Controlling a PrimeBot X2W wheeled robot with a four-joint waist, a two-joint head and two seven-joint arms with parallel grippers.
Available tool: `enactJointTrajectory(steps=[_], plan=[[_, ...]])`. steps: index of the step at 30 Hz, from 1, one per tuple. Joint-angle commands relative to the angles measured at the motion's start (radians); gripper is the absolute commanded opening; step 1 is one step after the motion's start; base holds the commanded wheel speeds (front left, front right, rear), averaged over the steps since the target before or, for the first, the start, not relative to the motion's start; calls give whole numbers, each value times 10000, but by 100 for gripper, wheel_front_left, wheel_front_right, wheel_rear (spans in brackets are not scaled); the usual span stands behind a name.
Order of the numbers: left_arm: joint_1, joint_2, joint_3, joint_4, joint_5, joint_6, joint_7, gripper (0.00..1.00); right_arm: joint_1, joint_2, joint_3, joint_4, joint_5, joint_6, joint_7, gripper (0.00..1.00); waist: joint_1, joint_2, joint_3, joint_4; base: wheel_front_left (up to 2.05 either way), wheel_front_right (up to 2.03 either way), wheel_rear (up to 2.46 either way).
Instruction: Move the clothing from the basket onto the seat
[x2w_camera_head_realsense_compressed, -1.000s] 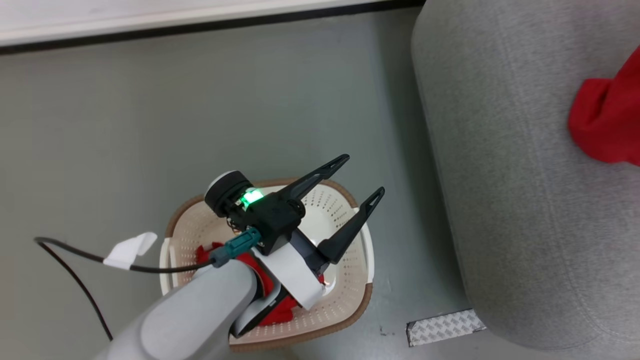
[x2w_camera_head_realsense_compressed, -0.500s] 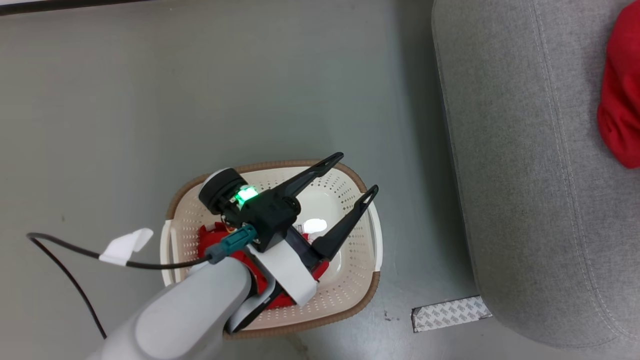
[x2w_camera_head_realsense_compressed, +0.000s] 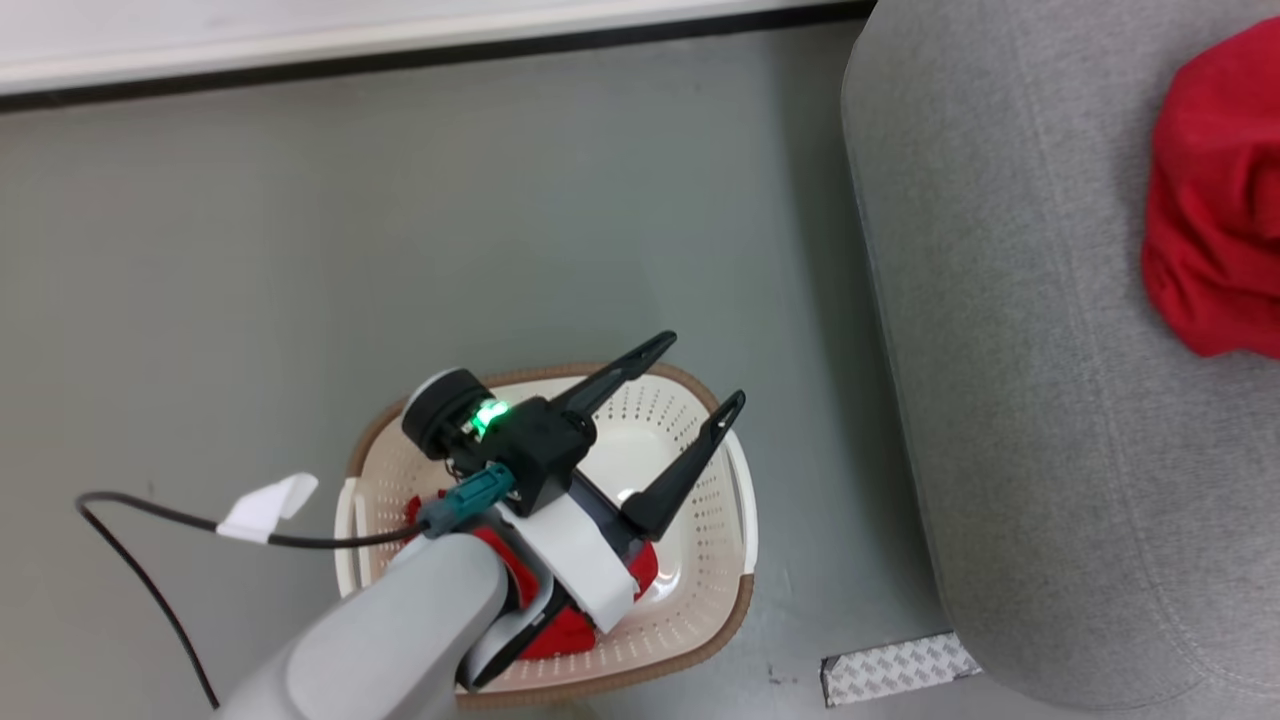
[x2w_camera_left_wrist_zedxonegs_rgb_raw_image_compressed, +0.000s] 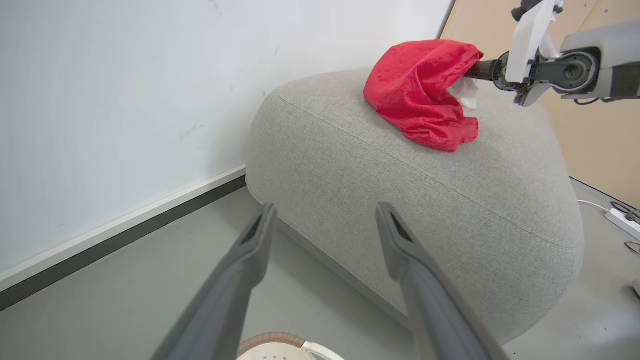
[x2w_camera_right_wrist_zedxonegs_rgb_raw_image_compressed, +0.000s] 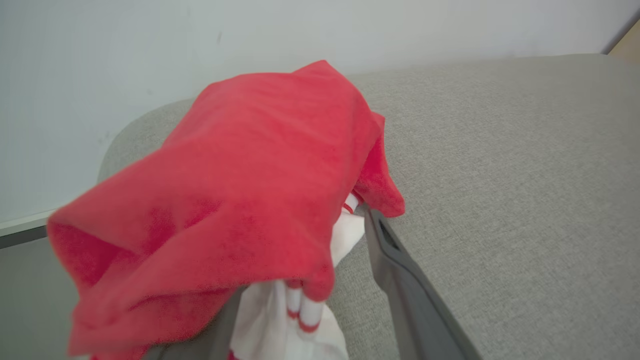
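Observation:
The cream basket (x2w_camera_head_realsense_compressed: 745, 600) with a brown rim stands on the floor, and red clothing (x2w_camera_head_realsense_compressed: 560, 630) lies in it under my left arm. Above the basket hangs my left gripper (x2w_camera_head_realsense_compressed: 700, 370), open and holding nothing; its fingers (x2w_camera_left_wrist_zedxonegs_rgb_raw_image_compressed: 325, 210) point toward the grey seat (x2w_camera_left_wrist_zedxonegs_rgb_raw_image_compressed: 400, 200). A second red garment (x2w_camera_left_wrist_zedxonegs_rgb_raw_image_compressed: 420, 95) with white trim lies heaped on the seat (x2w_camera_head_realsense_compressed: 1020, 350). My right gripper (x2w_camera_left_wrist_zedxonegs_rgb_raw_image_compressed: 472, 75) reaches into that heap. In the right wrist view its jaws stand apart (x2w_camera_right_wrist_zedxonegs_rgb_raw_image_compressed: 305, 235), with the garment (x2w_camera_right_wrist_zedxonegs_rgb_raw_image_compressed: 240, 190) draped over the left finger.
A black cable with a white tag (x2w_camera_head_realsense_compressed: 265, 505) hangs from my left gripper above the floor left of the basket. A patch of patterned tape (x2w_camera_head_realsense_compressed: 890, 665) lies by the seat's foot. A wall with a dark baseboard (x2w_camera_head_realsense_compressed: 400, 60) runs behind. A power strip (x2w_camera_left_wrist_zedxonegs_rgb_raw_image_compressed: 622, 222) lies beyond the seat.
The head camera has swung, so the whole picture shifted. The red garment on the seat now shows as a fuller heap. My left gripper stays open over the basket.

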Motion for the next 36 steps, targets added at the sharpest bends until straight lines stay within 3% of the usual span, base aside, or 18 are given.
enactJointTrajectory(steps=[1, 11, 20, 27, 36], plan=[[222, -73, 6, 98, -96, 18, -71, 100, 36, -112, 211, 32, 123, -22, 100, 100, 0, 0, -365, -94, 0, 0, 0], [1012, -307, 336, 396, -407, 162, -182, 100, 765, -606, 1203, -156, 397, -22, 726, 100, 0, 0, -2177, -271, 0, 0, 0], [1985, -375, 1046, 167, -597, 467, -164, 100, 1737, -972, 1987, -1760, 760, -22, 461, 100, 0, 0, -3781, -227, 0, 0, 0], [2893, -363, 1980, 46, -654, 761, -167, 100, 2931, -690, 2426, -3419, 839, -22, -355, 100, 0, 0, -4996, 260, 0, 0, 0], [3718, 74, 3439, -86, -445, 1345, -167, 100, 4243, 174, 2217, -5174, 646, -22, -1217, 100, 0, 0, -5456, 1051, 0, 0, 0]])
